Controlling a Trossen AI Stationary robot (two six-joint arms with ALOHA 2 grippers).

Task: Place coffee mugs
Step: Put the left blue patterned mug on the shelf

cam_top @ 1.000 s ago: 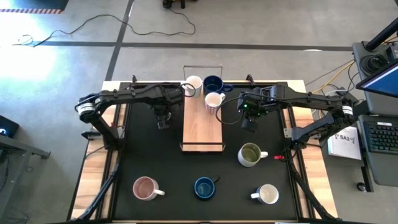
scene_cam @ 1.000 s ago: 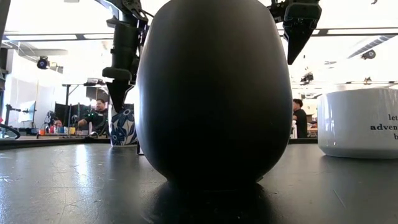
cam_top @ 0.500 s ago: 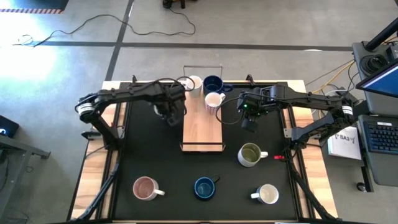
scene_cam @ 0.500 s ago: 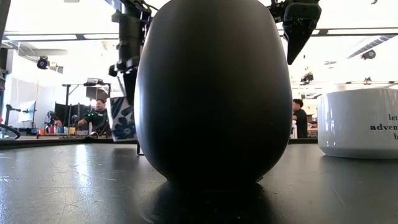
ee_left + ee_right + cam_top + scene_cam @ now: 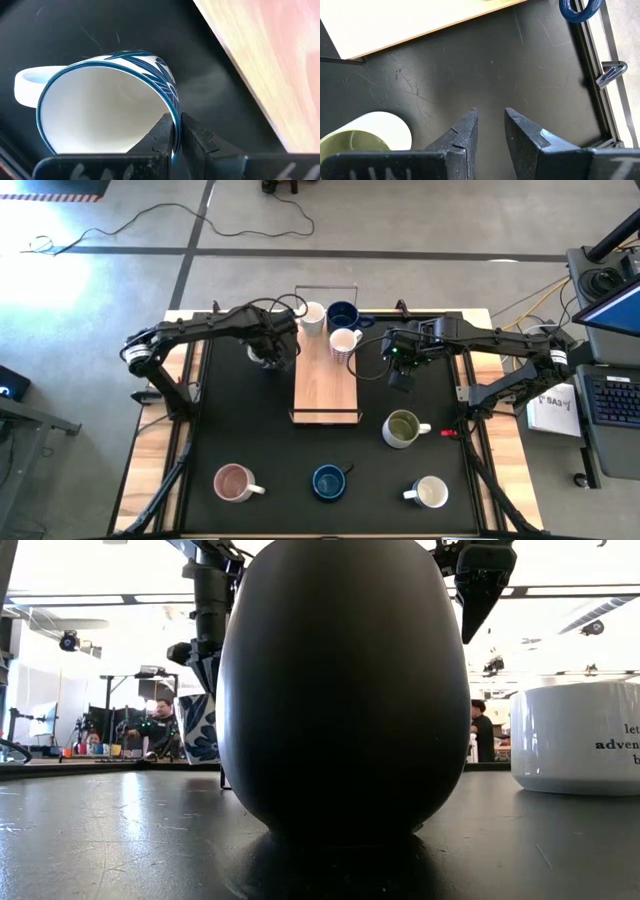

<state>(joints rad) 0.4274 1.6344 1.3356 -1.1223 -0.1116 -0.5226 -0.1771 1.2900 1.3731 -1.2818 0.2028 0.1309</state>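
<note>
My left gripper (image 5: 270,358) is shut on a white mug with a blue leaf pattern (image 5: 105,105), just left of the wooden tray (image 5: 325,380); the mug also shows in the low view (image 5: 200,730). Three mugs stand at the tray's far end: white (image 5: 312,315), dark blue (image 5: 343,314) and white patterned (image 5: 345,340). On the black mat stand an olive green mug (image 5: 402,428), a pink-inside mug (image 5: 233,482), a dark blue mug (image 5: 329,482) and a white mug (image 5: 430,492). My right gripper (image 5: 398,378) hovers open and empty, right of the tray. My left gripper pinches the mug's rim (image 5: 174,116) on the side away from the handle (image 5: 25,82), one finger inside the mug and one outside. The fingers come from above, pointing down. The mug hangs tilted below them, lifted just clear of the mat.
The tray has a wire handle at each end and bare wood (image 5: 322,395) on its near half. In the low view the dark blue mug (image 5: 340,690) fills the middle and the white mug (image 5: 580,735) stands at the right. People show in the room behind.
My left gripper has risen with the patterned mug and gone a little toward the table's far edge, beside the tray. The mug has come up off the mat and tipped. My right gripper has kept still.
</note>
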